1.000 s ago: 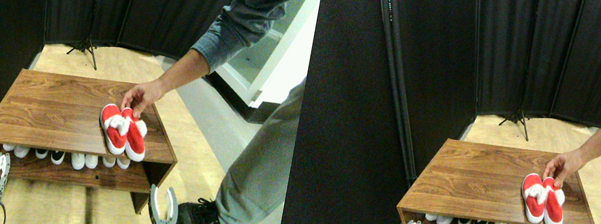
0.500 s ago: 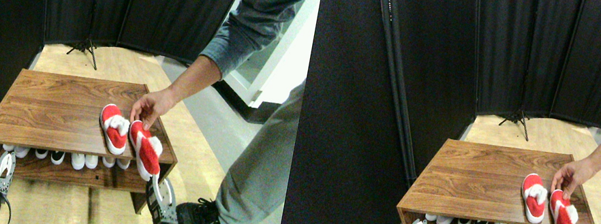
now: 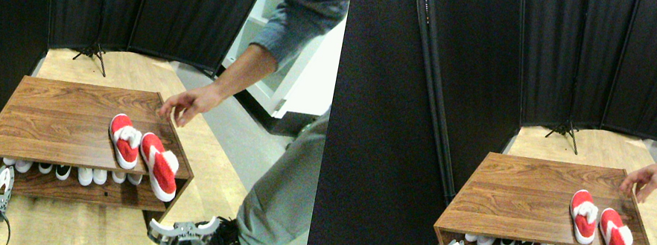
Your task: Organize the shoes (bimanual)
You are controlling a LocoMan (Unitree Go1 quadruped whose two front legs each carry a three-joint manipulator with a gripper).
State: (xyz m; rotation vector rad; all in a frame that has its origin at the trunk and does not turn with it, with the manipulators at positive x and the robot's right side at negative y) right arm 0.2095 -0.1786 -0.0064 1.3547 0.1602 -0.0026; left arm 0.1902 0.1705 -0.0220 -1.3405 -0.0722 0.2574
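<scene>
While shoes (image 3: 144, 152) lie on wooden rack (image 3: 56, 120) (dark screens behind) | left pincer's spread unreadable

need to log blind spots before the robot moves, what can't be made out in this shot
- Row of shoes on the lower shelf, stereo pair view: only toes show; the wooden rack top hides the rest.
- Person: cut off by the top and right edges.
- Left gripper: too small to tell how it stands.
- Red shoes: heel ends face away.
</scene>
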